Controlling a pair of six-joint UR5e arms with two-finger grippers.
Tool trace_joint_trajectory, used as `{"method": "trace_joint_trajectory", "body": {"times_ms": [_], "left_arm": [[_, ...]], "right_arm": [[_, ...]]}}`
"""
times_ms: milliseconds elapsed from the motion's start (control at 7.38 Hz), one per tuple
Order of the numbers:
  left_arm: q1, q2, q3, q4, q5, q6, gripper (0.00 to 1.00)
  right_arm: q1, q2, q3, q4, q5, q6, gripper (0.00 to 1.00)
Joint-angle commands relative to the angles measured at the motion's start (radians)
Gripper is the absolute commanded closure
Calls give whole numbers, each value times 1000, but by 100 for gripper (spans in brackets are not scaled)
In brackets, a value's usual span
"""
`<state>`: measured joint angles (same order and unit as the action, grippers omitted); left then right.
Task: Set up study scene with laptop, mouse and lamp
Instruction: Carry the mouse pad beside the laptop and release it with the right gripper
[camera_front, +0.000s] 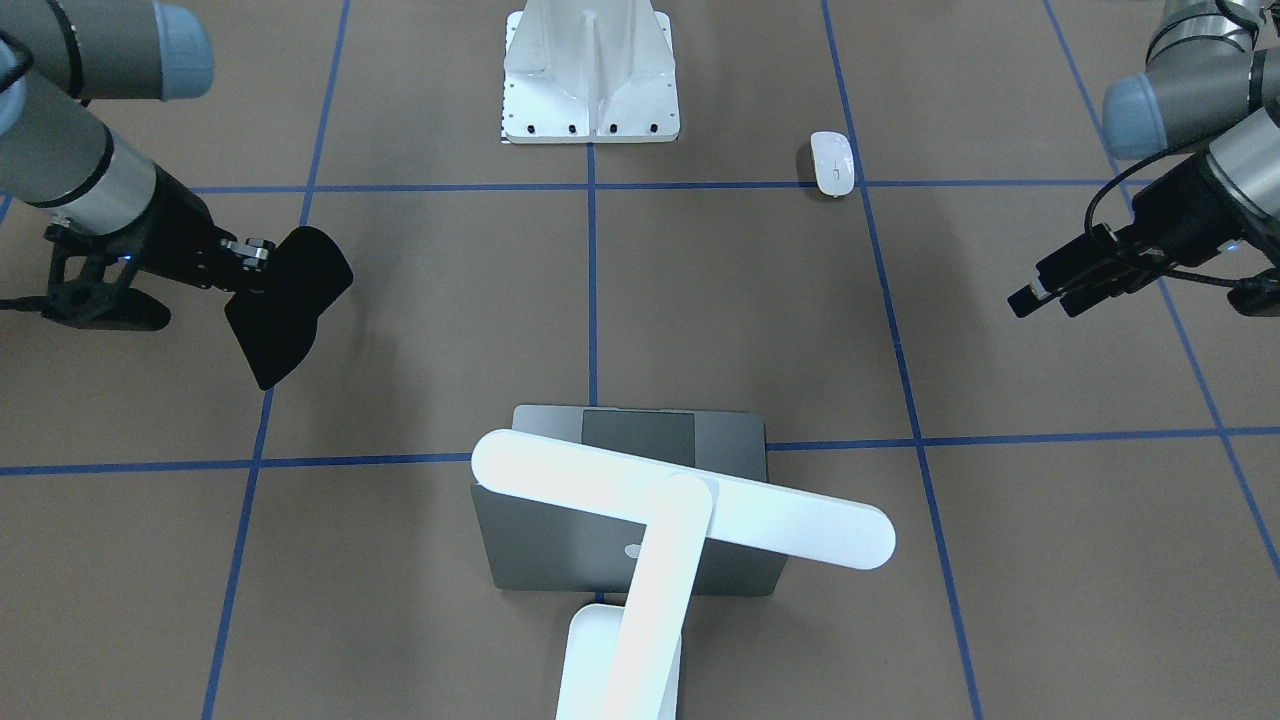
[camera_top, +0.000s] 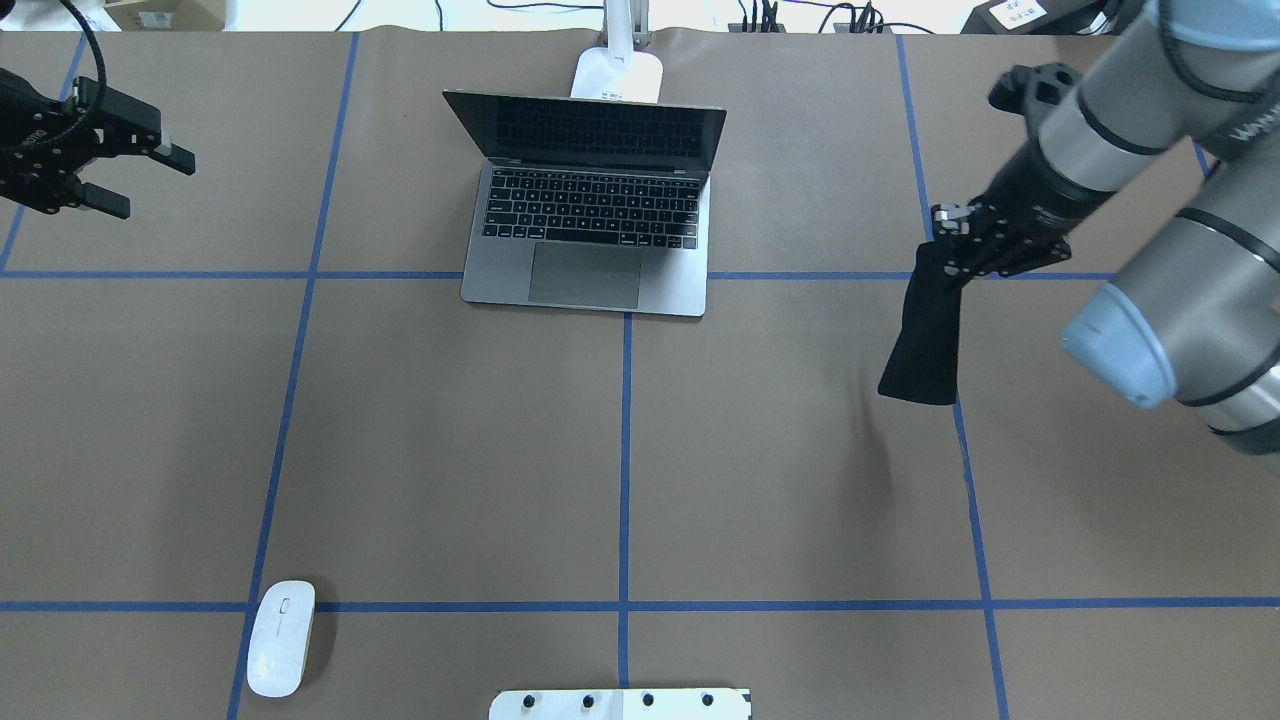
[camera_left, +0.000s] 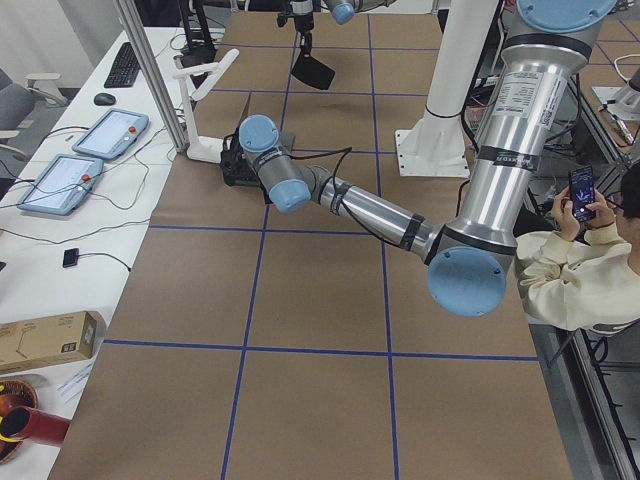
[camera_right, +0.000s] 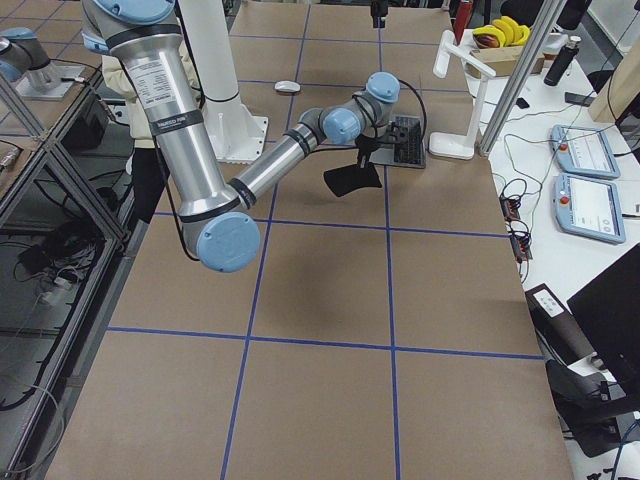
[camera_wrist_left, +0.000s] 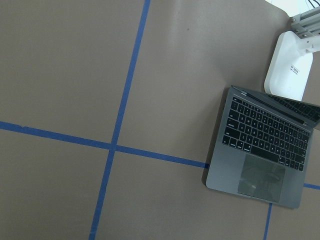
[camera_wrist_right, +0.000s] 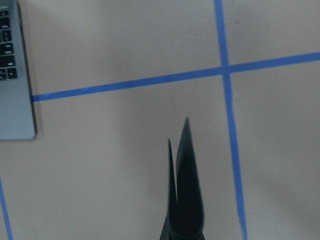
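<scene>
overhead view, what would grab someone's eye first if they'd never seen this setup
Most striking is the right gripper holding a black pad that dangles above the table, to the right of the laptop. The laptop stands open at the far centre, with the lamp base just behind its screen. The small white mouse lies alone near the front edge on the robot's left.

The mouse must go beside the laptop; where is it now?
In the overhead view the mouse lies bottom left, on the robot's left side, far from the laptop, left of the bolted base plate.
</scene>
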<state>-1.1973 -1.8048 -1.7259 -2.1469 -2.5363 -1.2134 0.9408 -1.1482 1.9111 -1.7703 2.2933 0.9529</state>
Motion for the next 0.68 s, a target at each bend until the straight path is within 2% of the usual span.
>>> {"method": "trace_joint_trajectory", "body": {"times_ms": [0, 271, 542], "left_arm": [[-2, 5, -1, -4, -1, 2, 0], [-2, 15, -3, -10, 1, 3, 0], [-2, 15, -3, -10, 1, 3, 0]], "right_arm": [[-80, 122, -6, -121, -125, 48, 100], [-91, 159, -23, -124, -141, 56, 100], [-91, 218, -84, -123, -156, 56, 100]]}}
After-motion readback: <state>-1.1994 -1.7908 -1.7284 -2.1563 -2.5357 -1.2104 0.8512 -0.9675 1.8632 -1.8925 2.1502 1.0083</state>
